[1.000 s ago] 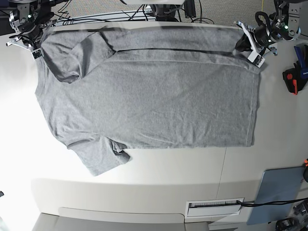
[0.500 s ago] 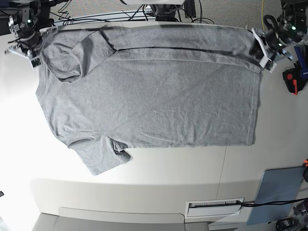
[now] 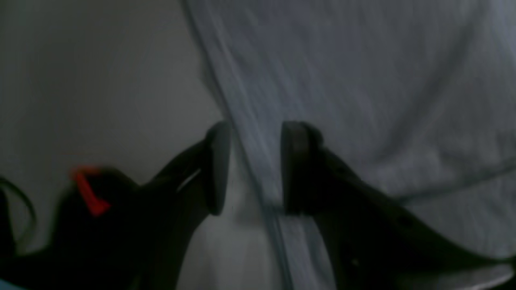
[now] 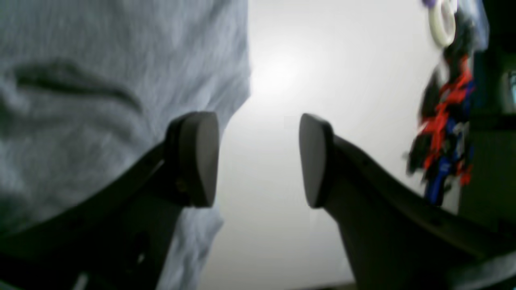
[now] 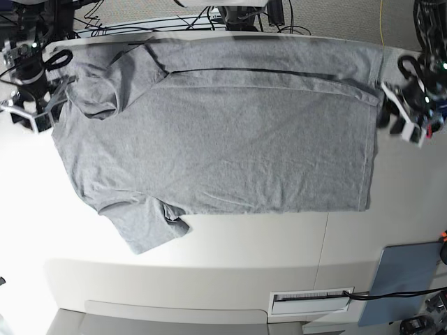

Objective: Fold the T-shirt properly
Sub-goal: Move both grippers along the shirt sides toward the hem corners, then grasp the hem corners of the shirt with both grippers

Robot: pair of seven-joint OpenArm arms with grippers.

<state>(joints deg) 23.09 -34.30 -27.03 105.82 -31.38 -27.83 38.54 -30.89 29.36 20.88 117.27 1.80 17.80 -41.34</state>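
Note:
The heather-grey T-shirt [image 5: 216, 139] lies flat on the white table [image 5: 230, 251], plain side up. A strip along its far edge is folded over, and one sleeve [image 5: 147, 227] sticks out at the near left. My left gripper [image 5: 405, 120] hovers open just off the shirt's right hem. In the left wrist view that gripper [image 3: 254, 169] has its jaws apart with the hem edge [image 3: 258, 161] running below the gap, not pinched. My right gripper [image 5: 33, 108] is open beside the shirt's left edge. Its wrist view shows the gripper [image 4: 258, 161] over bare table, with the T-shirt [image 4: 100, 80] under the left finger [image 4: 197, 157].
A red and black tool [image 3: 86, 193] lies on the table by my left gripper. Red, blue and black items [image 4: 443, 121] and a white ring [image 4: 441, 20] sit beyond my right gripper. A blue-grey pad [image 5: 408, 279] and a white labelled box [image 5: 311, 300] lie near the front edge. Cables [image 5: 140, 28] run along the back.
Both grippers went from shut on the shirt's far corners to open, letting the cloth go. Each then moved outward and toward the near side, off the shirt.

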